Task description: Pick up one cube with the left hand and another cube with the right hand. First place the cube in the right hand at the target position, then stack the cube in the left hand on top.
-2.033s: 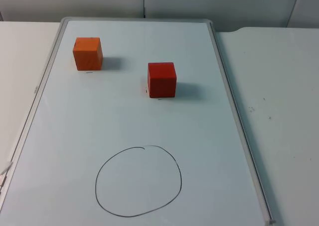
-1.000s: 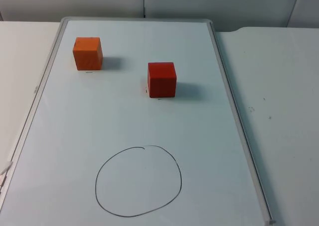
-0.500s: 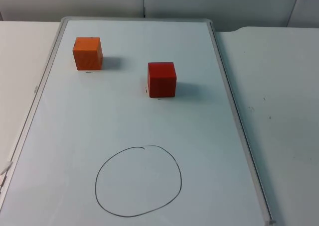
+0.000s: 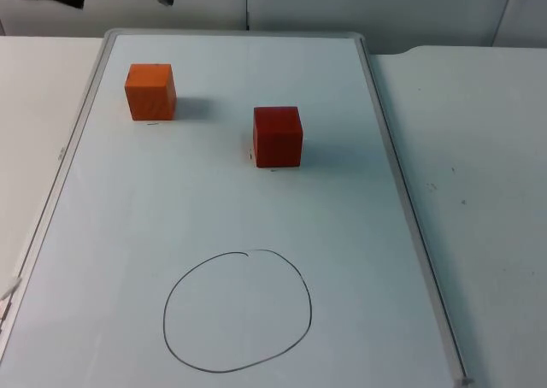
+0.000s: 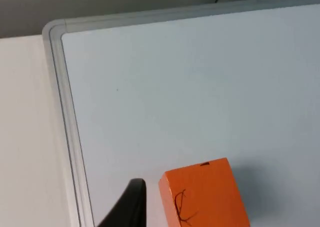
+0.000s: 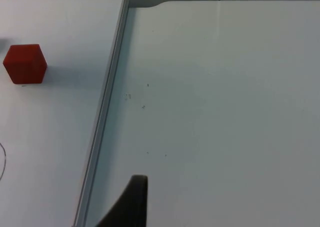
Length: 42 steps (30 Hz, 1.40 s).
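White table top [image 4: 479, 149] against a grey partition wall [image 4: 342, 3].

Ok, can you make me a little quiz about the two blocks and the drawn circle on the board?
1. True or false: the orange cube lies inside the drawn circle.
2. Which cube is nearer the circle? A) the orange cube B) the red cube
3. Fill in: both cubes rest on the ____.

Key
1. False: it sits apart from the circle, near the whiteboard's far left corner, close to the left pincer.
2. B.
3. Whiteboard. Neither cube has been lifted yet; the right pincer is over the white table beside the board.
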Motion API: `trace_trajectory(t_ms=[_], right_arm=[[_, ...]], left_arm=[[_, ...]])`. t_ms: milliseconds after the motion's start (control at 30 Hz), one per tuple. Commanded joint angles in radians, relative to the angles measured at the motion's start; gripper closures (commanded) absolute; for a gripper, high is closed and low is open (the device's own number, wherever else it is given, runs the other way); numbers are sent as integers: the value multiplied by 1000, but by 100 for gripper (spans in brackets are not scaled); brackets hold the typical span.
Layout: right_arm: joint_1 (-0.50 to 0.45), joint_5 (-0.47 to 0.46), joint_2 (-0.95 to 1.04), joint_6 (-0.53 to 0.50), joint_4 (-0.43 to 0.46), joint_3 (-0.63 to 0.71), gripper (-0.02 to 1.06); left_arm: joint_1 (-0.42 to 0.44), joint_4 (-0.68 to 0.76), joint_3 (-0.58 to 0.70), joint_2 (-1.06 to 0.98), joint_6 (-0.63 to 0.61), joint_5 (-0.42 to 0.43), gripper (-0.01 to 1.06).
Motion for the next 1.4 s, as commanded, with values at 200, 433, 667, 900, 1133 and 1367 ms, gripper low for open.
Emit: trace_trajectory(t_ms=[200,433,667,900,1133,1367], right_arm=[[-7,-6,-4,-1,0,6,0],[-7,-6,-4,2,0,6,0],[-7,-6,-4,2,0,6,0],[-7,-6,-4,2,0,6,0],[-7,-6,-4,2,0,6,0],[-7,-6,-4,2,0,6,0]], left_arm=[[-39,0,-19,104,-36,-61,0],[-39,0,-59,174,-40,-76,0],[-39,23,-59,206,-40,-114,0],[-39,28,-59,234,-40,-146,0],[-39,28,-59,244,-40,-164,0],[-39,28,-59,250,-38,-170,3]])
